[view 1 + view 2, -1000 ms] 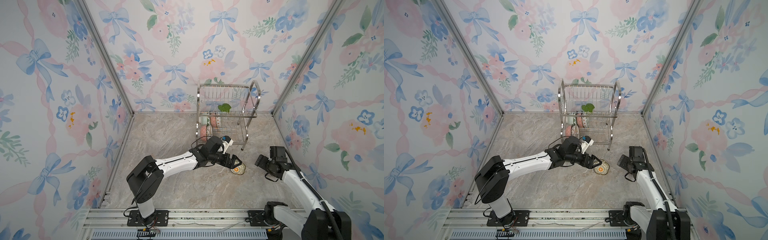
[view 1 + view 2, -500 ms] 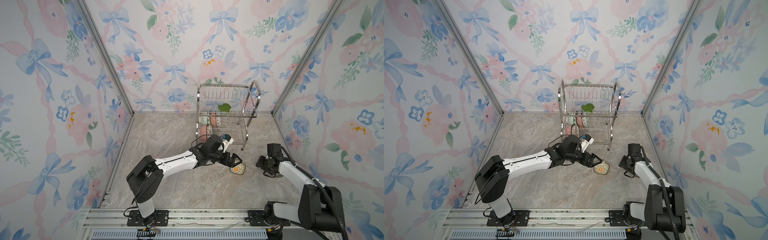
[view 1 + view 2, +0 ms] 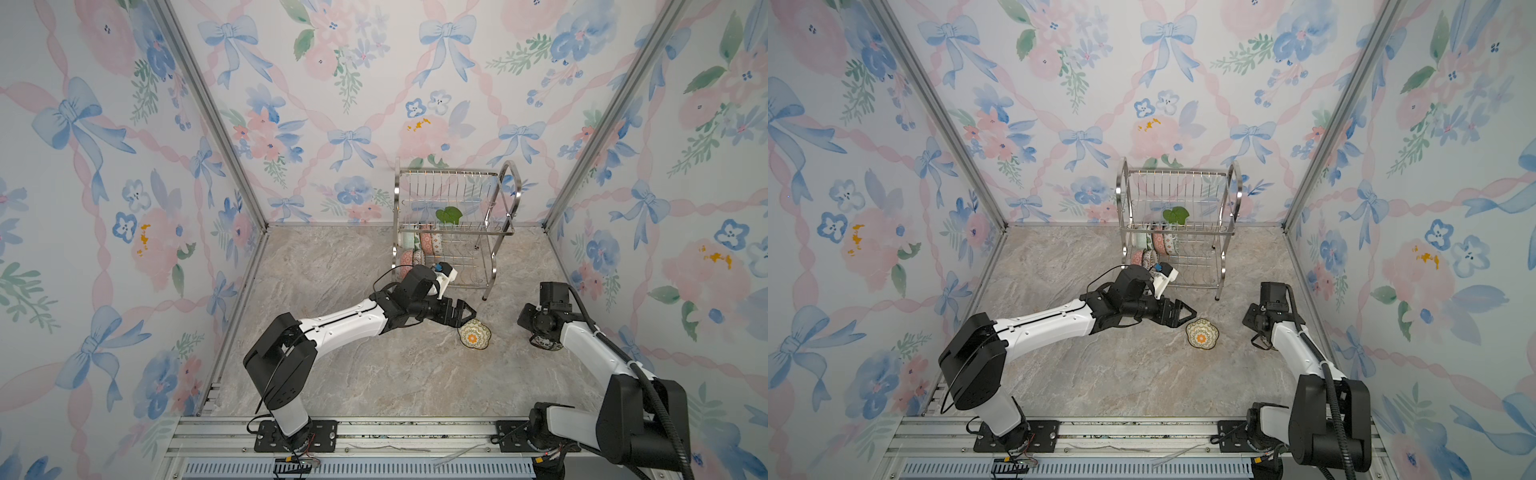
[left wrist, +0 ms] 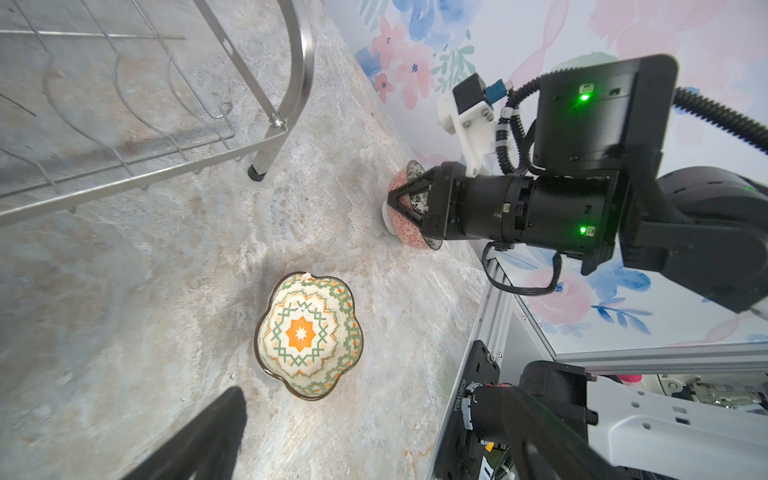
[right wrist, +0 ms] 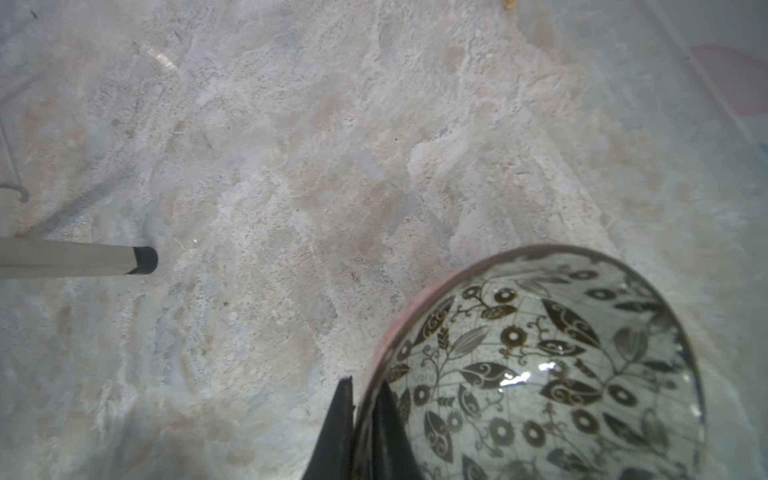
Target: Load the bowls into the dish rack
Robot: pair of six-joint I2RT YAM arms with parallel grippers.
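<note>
Right wrist view is soft all over. The floral bowl (image 5: 540,361) is cut by the frame edge, so only part of the inside shows. Right pincer (image 5: 365,384): just the fingertips (image 5: 338,419) are in frame, the rest is cropped. The rack leg (image 5: 75,259) is cropped too. In both top views that bowl sits almost entirely under the right wrist, only a sliver visible. In the left wrist view the right pincer covers the bowl's middle. Left pincer (image 3: 465,318): its own camera catches both fingers blurred, cropped. The dish rack (image 4: 291,83) is cropped there. The racked bowls (image 3: 419,243) sit behind wires, too small to count or tell patterns.
</note>
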